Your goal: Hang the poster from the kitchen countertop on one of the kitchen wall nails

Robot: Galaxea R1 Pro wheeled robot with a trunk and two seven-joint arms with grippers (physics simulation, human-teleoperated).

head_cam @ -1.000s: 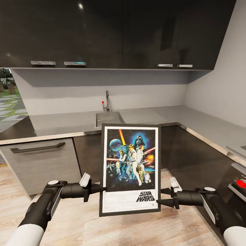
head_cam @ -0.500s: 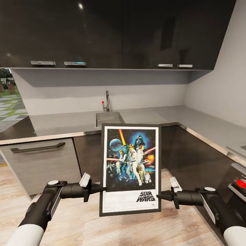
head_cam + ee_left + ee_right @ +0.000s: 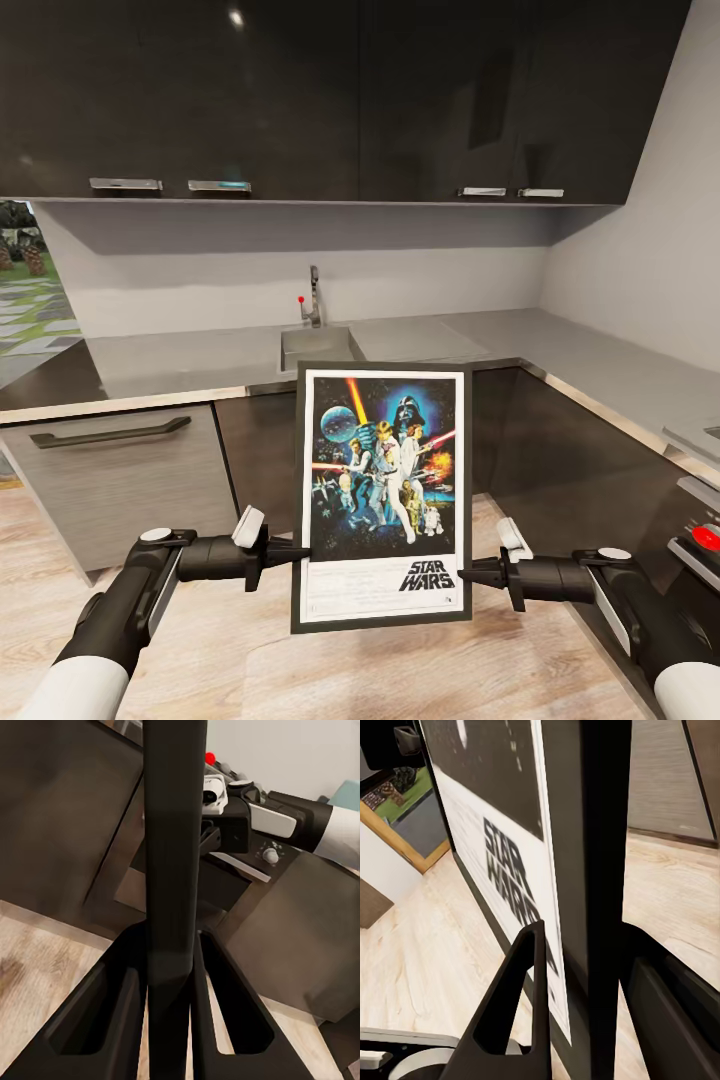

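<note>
While the poster (image 3: 383, 498) hangs upright in the head view, clear of the counter (image 3: 200, 360) and in front of the dark cabinets (image 3: 560, 450), the left gripper (image 3: 300, 552) pinches its left frame edge and the right gripper (image 3: 468, 578) pinches its right edge, both low down near the "STAR WARS" lettering. Its long axis stands vertical and it lies squarely between the two arms, neither nearer than the other. The pale wall (image 3: 640, 250) rises to the right; no nail can be made out on it from here, so the carry will probably have to turn until one shows.

In the left wrist view, the fingers (image 3: 105, 1020) close on the thin black frame edge (image 3: 174, 870) seen end-on.

In the right wrist view, the fingers (image 3: 521, 997) clamp the frame's other edge, with the lettering (image 3: 514, 881) just beside them.
</note>
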